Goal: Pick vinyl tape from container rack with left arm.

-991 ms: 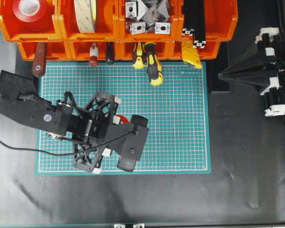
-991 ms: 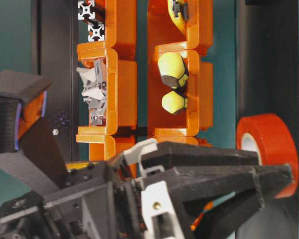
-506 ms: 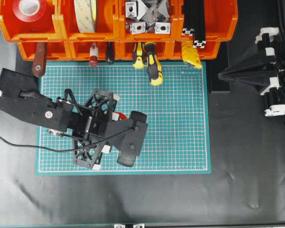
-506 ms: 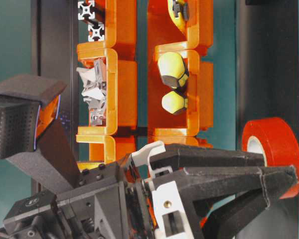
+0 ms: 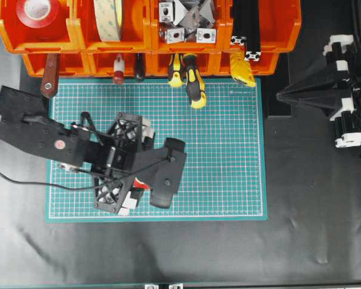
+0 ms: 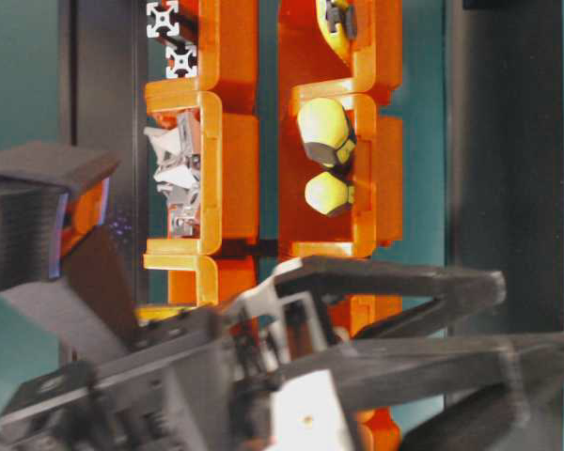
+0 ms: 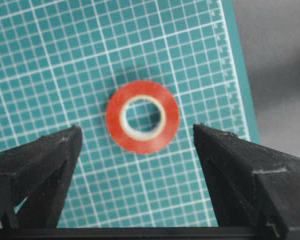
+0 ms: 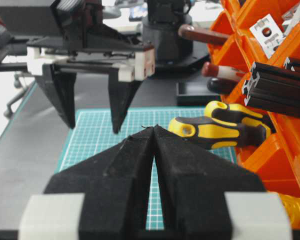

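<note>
The vinyl tape [image 7: 142, 123], a small red ring with a white core, lies flat on the green grid mat [image 7: 65, 60]. It rests free, just ahead of my left gripper [image 7: 137, 131], which hangs open above the mat with nothing between its fingers. From overhead only a red sliver of the tape [image 5: 141, 184] shows under the left gripper [image 5: 137, 171]. The orange container rack [image 5: 78, 36] runs along the mat's far edge. At the right side of the table my right gripper [image 8: 153, 129] is shut on nothing.
A second red roll [image 5: 37, 12] and a cream tape roll [image 5: 108, 18] sit in the rack's upper bins. Yellow-handled screwdrivers [image 5: 192, 81] stick out of the lower bins over the mat. The right arm [image 5: 343, 90] stands beside the mat.
The left jaws have spread wide and let go of the red tape. It was held roughly flat between the fingertips before; now it lies flat on the mat.
</note>
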